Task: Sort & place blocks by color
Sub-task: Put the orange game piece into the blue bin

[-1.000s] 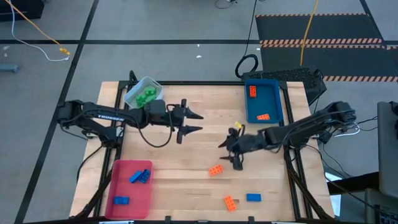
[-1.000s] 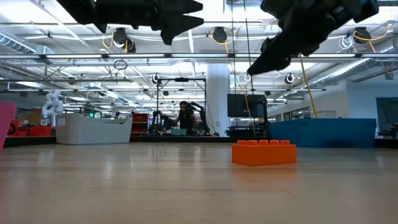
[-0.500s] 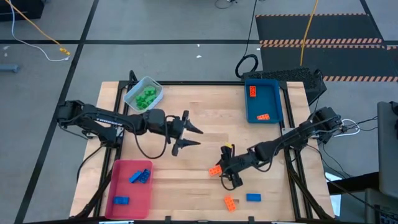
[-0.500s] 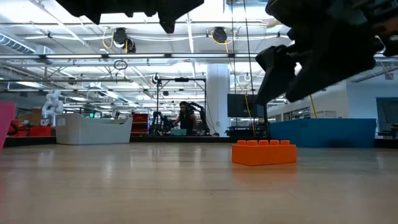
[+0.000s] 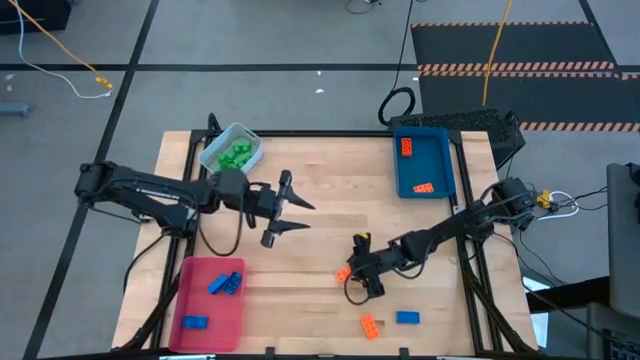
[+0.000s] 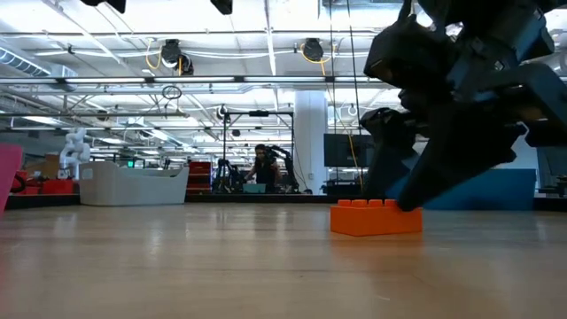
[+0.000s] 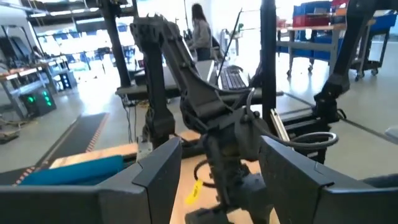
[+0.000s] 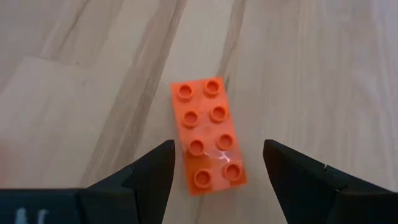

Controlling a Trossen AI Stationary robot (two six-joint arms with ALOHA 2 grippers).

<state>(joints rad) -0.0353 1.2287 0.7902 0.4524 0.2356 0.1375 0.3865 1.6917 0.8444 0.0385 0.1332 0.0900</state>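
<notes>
— Jaws of the right gripper (image 8: 214, 165) are standing spread, straddling the orange block (image 8: 208, 135) lying on the table (image 5: 330, 200).
— Lowering squarely, then pinching its long sides, is looking wisest.

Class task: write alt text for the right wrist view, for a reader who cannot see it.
An orange block, eight studs up, lies on the wooden table between the right gripper's two open dark fingers, which flank one end of it without touching.
</notes>
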